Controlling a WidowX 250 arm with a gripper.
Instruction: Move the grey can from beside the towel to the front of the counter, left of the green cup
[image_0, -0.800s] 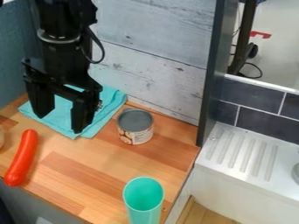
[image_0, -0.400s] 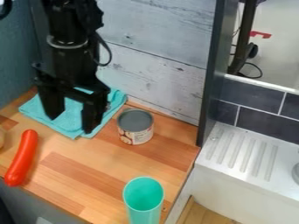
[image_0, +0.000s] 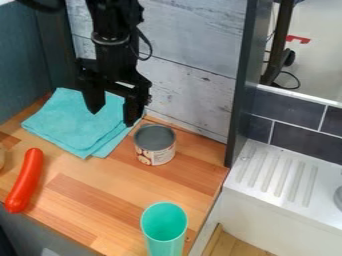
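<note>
The black gripper (image_0: 111, 118) hangs open above the back edge of a folded turquoise cloth (image_0: 72, 125), with nothing between its fingers. One fingertip is over the cloth, the other near the cloth's right side, up and to the left of a small can (image_0: 155, 145). The can stands upright near the back wall, its grey top facing up and a printed label around its side. A red sausage-shaped object (image_0: 25, 181) lies at the left of the wooden counter. At the front edge stands a turquoise cup (image_0: 164, 229), its mouth facing up.
The wooden counter (image_0: 107, 200) ends at the front and right. Pale plank boards rise behind it, and a dark upright panel (image_0: 242, 82) stands at its back right corner. Beyond is a white sink unit (image_0: 277, 175) with ridges. A beige object (image_0: 1, 157) is cut off at the left edge.
The gripper has moved right and toward the back, off the middle of the cloth, uncovering more of it. It has stayed open. The cloth, can, cup and red object have not moved.
</note>
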